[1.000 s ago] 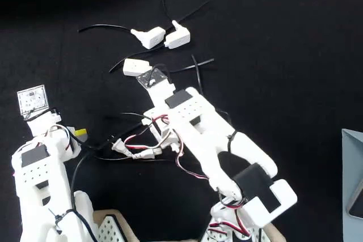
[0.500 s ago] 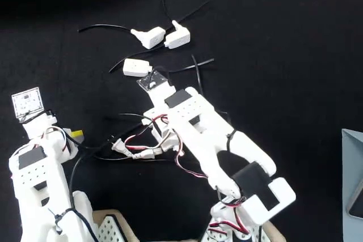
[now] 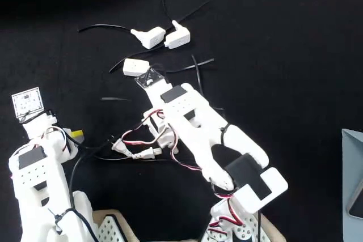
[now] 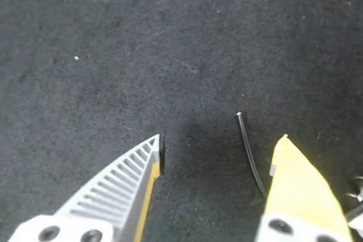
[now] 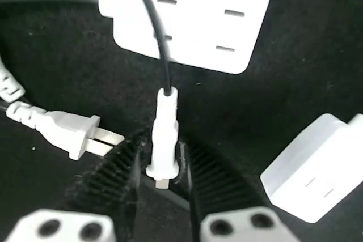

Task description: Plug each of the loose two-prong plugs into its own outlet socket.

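Right end effector is closed on a white two-prong plug, gripped by its body between the black fingers. The plug's black cord runs across the face of a white outlet socket just beyond. A second plug lies beside it, prongs exposed, on the black tabletop. Left end effector stands wide open, holding nothing, low over the tabletop, with a thin black wire end between its fingers.

White plug pinched between fingers, near white outlet socket.
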You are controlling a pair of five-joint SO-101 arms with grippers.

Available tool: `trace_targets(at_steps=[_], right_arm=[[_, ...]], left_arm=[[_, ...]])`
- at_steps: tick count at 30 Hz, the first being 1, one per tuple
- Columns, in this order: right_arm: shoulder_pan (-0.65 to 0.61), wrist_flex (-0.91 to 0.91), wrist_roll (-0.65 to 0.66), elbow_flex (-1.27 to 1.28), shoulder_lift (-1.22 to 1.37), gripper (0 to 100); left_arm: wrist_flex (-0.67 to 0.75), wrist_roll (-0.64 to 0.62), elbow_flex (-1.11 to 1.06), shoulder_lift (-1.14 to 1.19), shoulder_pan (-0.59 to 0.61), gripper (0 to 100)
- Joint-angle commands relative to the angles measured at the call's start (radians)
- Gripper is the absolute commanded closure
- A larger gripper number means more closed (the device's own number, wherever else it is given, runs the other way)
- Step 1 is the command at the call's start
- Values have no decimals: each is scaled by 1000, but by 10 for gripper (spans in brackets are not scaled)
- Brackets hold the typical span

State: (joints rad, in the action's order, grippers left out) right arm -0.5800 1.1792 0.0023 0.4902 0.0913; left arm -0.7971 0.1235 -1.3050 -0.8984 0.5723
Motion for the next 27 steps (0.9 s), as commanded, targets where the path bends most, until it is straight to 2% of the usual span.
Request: trace_targets(at_steps=[1, 10, 20, 27], right_arm=[[-18, 14, 11, -45, -62, 987], [-68, 55, 3, -4, -426, 987], [-80, -259, 2, 263, -722, 987], [-149, -331, 0, 381, -871, 987]], left_arm=[[20, 29, 5, -20, 5, 690], [11, -6, 58, -20, -39, 689], [9, -278, 259, -20, -225, 690], [9, -370, 331, -20, -410, 690]])
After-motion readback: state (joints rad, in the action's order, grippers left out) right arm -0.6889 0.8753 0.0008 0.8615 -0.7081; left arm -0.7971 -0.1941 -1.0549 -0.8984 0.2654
